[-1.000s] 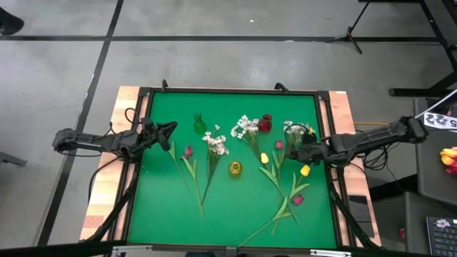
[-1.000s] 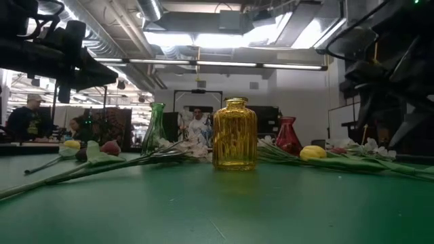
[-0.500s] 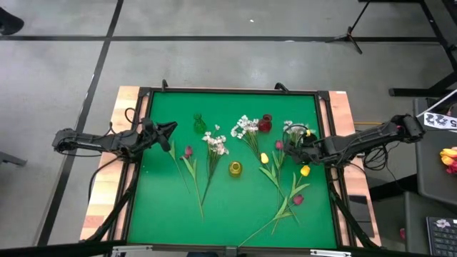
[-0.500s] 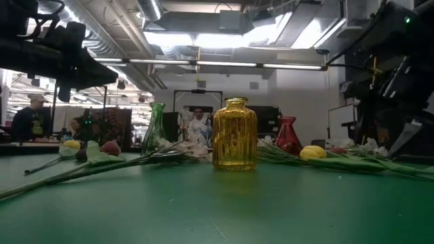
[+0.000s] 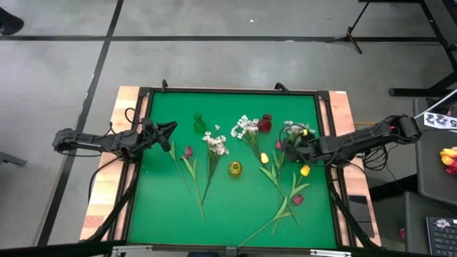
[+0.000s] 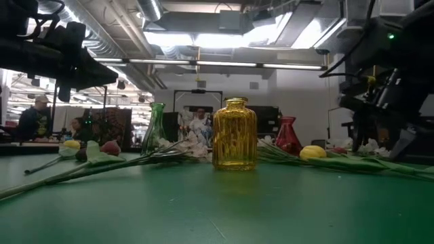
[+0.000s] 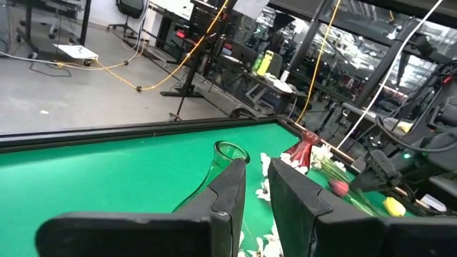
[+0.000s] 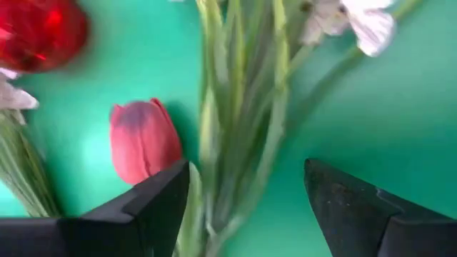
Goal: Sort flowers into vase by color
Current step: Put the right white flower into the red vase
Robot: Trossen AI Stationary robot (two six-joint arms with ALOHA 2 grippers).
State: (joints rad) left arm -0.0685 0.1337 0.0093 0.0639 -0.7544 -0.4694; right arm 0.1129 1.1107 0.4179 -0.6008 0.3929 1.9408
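Three vases [image 5: 235,168] stand on green felt [image 5: 228,207]; right gripper [image 8: 243,193] jaws spread, left's nearly closed.

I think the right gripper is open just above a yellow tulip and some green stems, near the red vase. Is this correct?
Not quite. The flower is a red tulip, not a yellow one. The right wrist view shows it beside the green stems, with the right gripper open above them and the red vase nearby.
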